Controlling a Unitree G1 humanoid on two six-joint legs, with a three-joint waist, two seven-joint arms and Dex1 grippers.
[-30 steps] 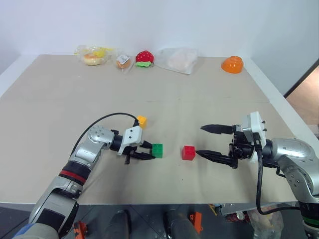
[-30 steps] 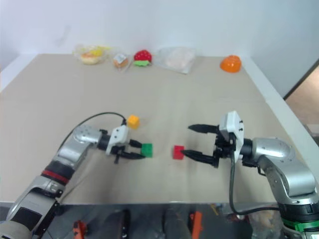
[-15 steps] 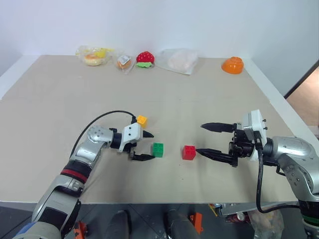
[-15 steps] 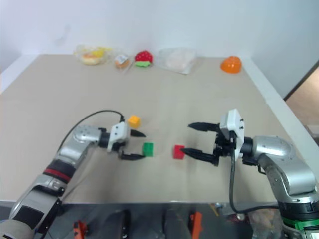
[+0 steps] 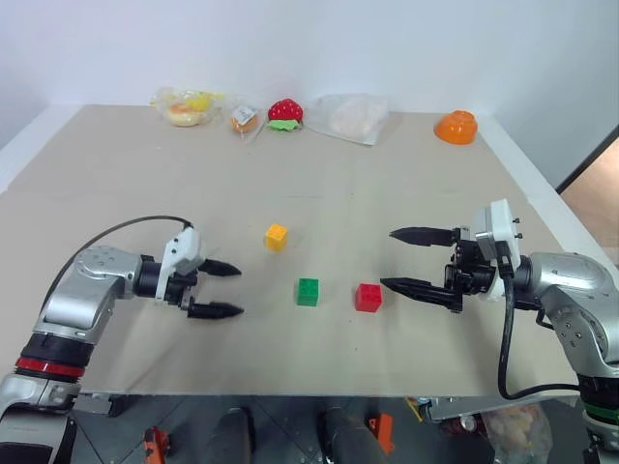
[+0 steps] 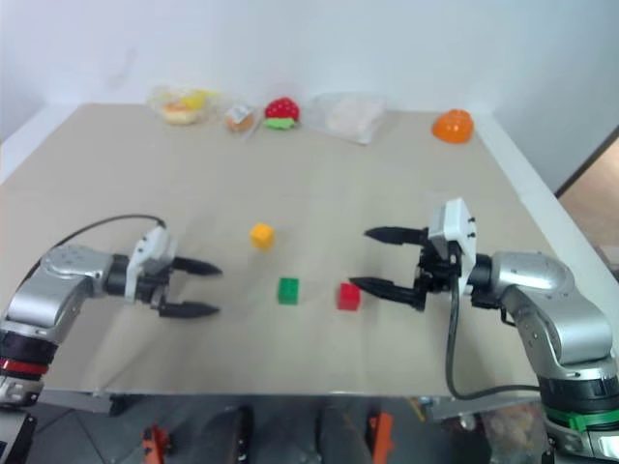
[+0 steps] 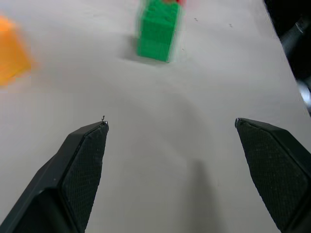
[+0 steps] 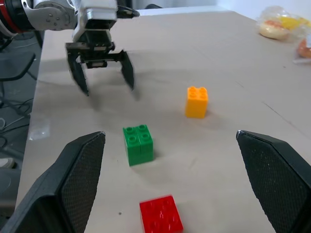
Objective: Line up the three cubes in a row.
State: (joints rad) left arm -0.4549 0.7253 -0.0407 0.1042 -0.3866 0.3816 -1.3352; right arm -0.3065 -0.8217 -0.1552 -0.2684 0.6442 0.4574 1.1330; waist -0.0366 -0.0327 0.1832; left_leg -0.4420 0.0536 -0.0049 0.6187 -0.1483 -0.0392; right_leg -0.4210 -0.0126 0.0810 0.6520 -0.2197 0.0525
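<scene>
Three cubes lie on the beige table (image 5: 406, 184). The green cube (image 5: 308, 291) and the red cube (image 5: 367, 297) sit side by side near the middle. The yellow-orange cube (image 5: 276, 237) lies a little farther back and left of the green one. My left gripper (image 5: 238, 290) is open and empty, well to the left of the green cube, pointing toward it. The left wrist view has the green cube (image 7: 158, 29) far ahead of the fingers. My right gripper (image 5: 388, 258) is open and empty just right of the red cube, which sits close to its lower finger.
Along the far edge lie a red toy strawberry (image 5: 281, 112), an orange bowl (image 5: 455, 127), a bag of food (image 5: 182, 106), a small wrapped item (image 5: 242, 120) and a clear plastic bag (image 5: 350, 116). Bare tabletop surrounds the cubes.
My left gripper opened, let go of the green cube and drew back to the left. The green cube stays on the table beside the red one. The right gripper has not moved.
</scene>
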